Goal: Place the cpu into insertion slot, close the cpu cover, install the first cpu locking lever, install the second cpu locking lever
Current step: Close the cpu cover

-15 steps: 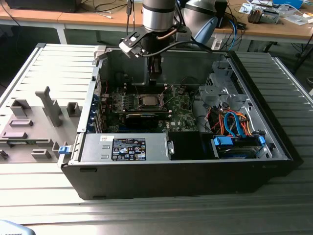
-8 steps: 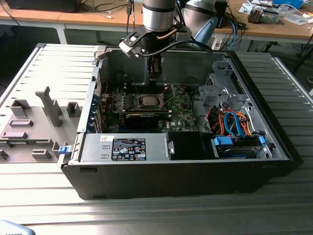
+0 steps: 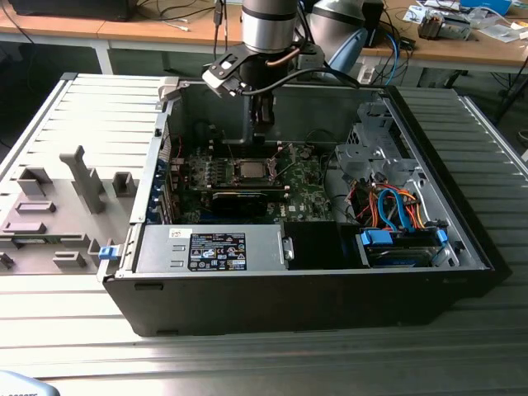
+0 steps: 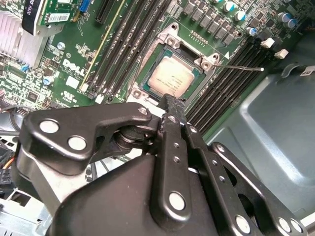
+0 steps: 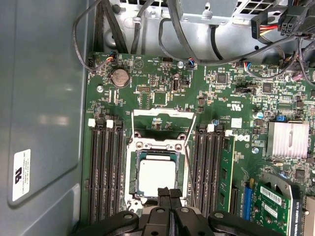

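On the ribbed bench [image 3: 247, 363], inside the case [image 3: 272, 301], fingers [image 5: 170, 194] closed together and empty at the near rim of the slot [image 5: 131, 172], cpu [image 5: 156, 178] seated flat just ahead of the tips, cover [image 5: 164, 114] tipped up beyond it.

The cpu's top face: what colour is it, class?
Pale grey-beige with a metallic sheen; the cpu shows it best in the first wrist view.

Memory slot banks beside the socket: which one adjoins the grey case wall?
The bank farthest from the silver heatsink; the other bank borders a green card.
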`<state>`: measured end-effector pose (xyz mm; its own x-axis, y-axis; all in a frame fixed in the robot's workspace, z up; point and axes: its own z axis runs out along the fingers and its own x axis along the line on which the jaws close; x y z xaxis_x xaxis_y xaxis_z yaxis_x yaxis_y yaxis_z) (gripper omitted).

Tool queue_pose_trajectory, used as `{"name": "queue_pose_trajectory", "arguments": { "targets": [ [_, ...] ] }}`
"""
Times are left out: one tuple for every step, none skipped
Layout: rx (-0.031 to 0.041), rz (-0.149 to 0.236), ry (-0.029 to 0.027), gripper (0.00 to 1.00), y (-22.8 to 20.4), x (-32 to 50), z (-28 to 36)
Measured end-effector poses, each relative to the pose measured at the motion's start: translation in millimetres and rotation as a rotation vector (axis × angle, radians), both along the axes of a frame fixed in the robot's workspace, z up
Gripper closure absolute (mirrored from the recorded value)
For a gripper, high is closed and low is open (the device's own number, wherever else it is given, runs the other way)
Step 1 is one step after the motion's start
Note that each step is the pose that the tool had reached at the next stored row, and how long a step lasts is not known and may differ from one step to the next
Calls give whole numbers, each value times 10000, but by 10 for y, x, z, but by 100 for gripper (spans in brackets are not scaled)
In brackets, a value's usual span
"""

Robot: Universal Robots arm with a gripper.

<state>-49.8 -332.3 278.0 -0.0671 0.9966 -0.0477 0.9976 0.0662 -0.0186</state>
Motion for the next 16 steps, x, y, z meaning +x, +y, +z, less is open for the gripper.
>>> {"name": "queue_pose_trajectory", "arguments": {
  "targets": [
    [0, 0, 0, 89, 0, 8, 0],
    [1, 0, 0, 89, 0, 15, 0],
    [0, 0, 0, 89, 0, 34, -1],
    [1, 0, 0, 89, 0, 40, -2],
    [0, 1, 0, 89, 0, 49, -3],
    [1, 0, 0, 89, 0, 56, -3],
    [1, 0, -1, 89, 0, 63, -4],
    [0, 0, 0, 89, 0, 75, -4],
    [0, 0, -1, 89, 0, 86, -6],
    [0, 0, -1, 89, 0, 92, -7],
    [-1, 0, 0, 89, 0, 99, -9],
    [-1, 0, 1, 89, 0, 102, -10],
    [0, 0, 0, 89, 0, 106, -11],
    [-1, -1, 0, 89, 0, 109, -12],
    [0, 0, 0, 89, 0, 111, -13],
    [0, 1, 0, 89, 0, 114, -15]
  ]
}}
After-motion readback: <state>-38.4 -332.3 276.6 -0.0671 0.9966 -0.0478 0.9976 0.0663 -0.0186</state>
